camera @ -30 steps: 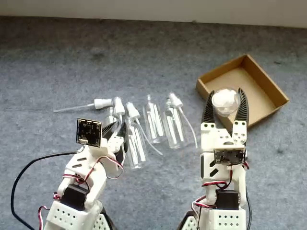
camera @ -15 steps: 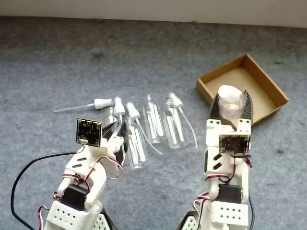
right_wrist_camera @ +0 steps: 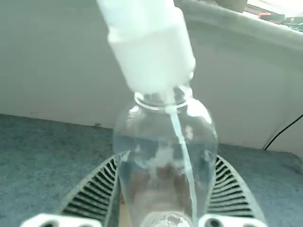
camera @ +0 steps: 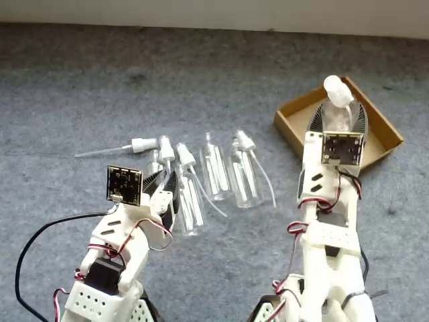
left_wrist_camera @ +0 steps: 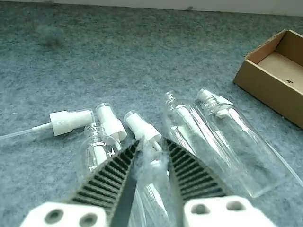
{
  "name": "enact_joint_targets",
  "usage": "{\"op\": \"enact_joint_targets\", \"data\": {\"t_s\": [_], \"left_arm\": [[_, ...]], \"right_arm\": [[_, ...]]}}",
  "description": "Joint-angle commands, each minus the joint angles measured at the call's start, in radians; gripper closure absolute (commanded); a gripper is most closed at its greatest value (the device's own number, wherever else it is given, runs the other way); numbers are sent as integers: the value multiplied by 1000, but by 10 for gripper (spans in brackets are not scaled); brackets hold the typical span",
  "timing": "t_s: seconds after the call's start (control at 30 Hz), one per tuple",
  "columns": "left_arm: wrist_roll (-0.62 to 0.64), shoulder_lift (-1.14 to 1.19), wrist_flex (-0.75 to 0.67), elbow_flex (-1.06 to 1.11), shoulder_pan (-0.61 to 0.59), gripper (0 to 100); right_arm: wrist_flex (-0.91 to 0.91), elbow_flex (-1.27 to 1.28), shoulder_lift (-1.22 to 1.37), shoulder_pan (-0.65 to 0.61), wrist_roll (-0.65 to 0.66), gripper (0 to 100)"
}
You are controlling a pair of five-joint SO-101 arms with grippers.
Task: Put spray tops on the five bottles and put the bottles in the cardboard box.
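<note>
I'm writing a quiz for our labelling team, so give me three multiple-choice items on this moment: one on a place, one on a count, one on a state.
1. Where is the clear plastic bottle in the right end effector?
A. held up at the brown cardboard box
B. lying among the others
C. flat inside that box

2. How many clear bottles lie on the grey carpet?
A. two
B. four
C. six

3. What is on the held bottle's neck?
A. nothing
B. a black cap
C. a white spray top

Key: 1 A, the high view shows it held up at the box; 2 B, four lie side by side by the left arm; 3 C, the right wrist view shows the top on its neck.
</note>
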Motion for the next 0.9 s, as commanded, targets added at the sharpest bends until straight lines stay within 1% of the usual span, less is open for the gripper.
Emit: {"op": "enact_joint_targets", "data": {"t_s": [0.0,0.1,0.33,0.5,0.53,0.73,0.87], "left_arm": [[8,-5,-21,19,-15,962],[8,-5,-21,19,-15,962],[8,-5,-21,19,-15,962],[8,-4,-21,19,-15,962],[8,-4,-21,19,-15,962],[8,-2,-20,19,-15,962],[8,-2,-17,19,-15,962]], "right_arm": [[-176,-70,110,16,-3,845],[-291,-70,189,35,8,844],[-458,-104,381,41,155,846],[-473,-205,541,41,155,846],[-473,-220,570,42,138,846],[-470,-317,676,74,-66,846],[-470,-381,739,87,-91,846]]}}
